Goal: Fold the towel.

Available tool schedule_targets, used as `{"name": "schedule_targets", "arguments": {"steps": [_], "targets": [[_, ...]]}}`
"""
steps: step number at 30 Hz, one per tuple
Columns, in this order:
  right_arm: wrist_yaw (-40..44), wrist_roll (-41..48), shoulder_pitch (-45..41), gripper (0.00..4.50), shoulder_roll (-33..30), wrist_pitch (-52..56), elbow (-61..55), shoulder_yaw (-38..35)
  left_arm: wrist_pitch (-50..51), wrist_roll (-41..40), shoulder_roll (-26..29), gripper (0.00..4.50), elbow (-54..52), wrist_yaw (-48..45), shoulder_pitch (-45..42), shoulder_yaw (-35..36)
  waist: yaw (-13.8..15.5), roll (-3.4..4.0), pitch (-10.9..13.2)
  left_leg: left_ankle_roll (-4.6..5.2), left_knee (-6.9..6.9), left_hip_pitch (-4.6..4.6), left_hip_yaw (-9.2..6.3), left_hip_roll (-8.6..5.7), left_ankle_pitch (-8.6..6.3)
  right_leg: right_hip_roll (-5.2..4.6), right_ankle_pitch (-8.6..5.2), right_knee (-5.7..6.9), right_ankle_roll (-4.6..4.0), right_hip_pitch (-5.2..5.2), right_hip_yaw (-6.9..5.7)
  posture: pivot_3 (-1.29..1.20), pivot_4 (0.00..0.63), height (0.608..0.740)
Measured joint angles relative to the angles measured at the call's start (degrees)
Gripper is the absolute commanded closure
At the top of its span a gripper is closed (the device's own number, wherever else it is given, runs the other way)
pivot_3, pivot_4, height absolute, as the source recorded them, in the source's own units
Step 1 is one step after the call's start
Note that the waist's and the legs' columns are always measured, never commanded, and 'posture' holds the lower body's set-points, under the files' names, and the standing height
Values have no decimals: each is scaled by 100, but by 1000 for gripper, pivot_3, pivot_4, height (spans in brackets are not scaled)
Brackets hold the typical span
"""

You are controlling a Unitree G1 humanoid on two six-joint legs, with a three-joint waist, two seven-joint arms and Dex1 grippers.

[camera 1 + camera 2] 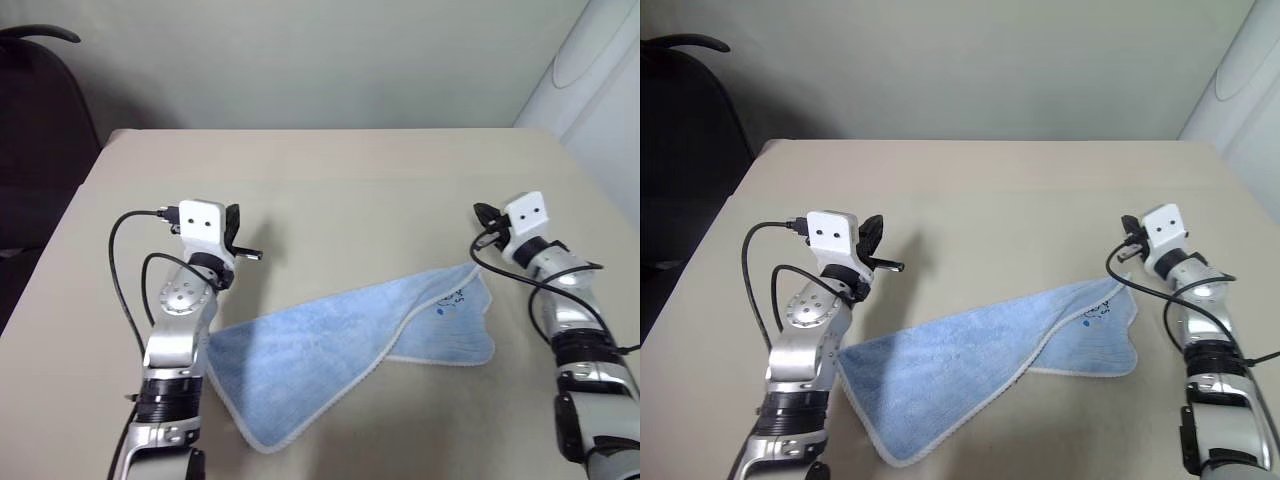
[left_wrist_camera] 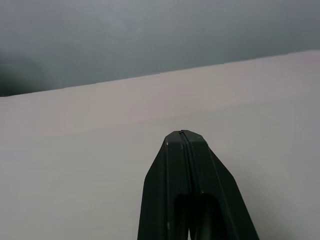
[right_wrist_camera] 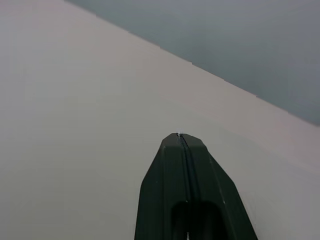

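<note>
Beige bench (image 1: 330, 170) fills most of the frame; the light blue towel (image 1: 340, 345) lies folded over on it, lower centre, running diagonally. Left end effector (image 2: 184, 136), centre left, clenched and empty; right end effector (image 3: 179, 136), centre right beside the towel's corner, clenched and empty.

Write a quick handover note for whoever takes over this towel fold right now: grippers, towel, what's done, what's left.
Left gripper: shut, empty, raised over the table.
Right gripper: fingers together, empty, raised beside the towel's right end.
Towel: lies on the table between the arms, folded over once, skewed, edges not lined up.
Done: one rough fold.
Left: square the edges, probably fold again.
</note>
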Motion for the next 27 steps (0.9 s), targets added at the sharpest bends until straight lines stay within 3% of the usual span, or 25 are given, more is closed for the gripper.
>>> {"name": "schedule_targets", "arguments": {"steps": [3,8,17,27], "targets": [[413,-6,247,2482,-533,-67,-112,-34,64,-186,465,3857,-348,-688,420,-65,0,0,0,0,-2,0,2,0,0,1,0,-1,0,1,2,0,150,740],[1153,-143,463,712,-1277,-788,-287,93,97,-426,1001,2102,-1133,-1749,1245,-400,0,0,0,34,-8,3,4,1,-20,1,0,-3,0,3,4,0,150,740],[2085,-460,508,712,-1731,-2185,126,573,311,-828,1687,2102,-2088,-2898,1922,-576,-1,0,0,58,-7,14,2,1,-34,2,0,-4,0,15,4,0,150,740],[2093,-983,399,712,-1620,-2919,790,988,393,-802,1738,2102,-2261,-2817,2054,-612,-15,2,-1,61,-8,18,2,3,-36,1,0,-4,0,19,4,0,150,740]]}}
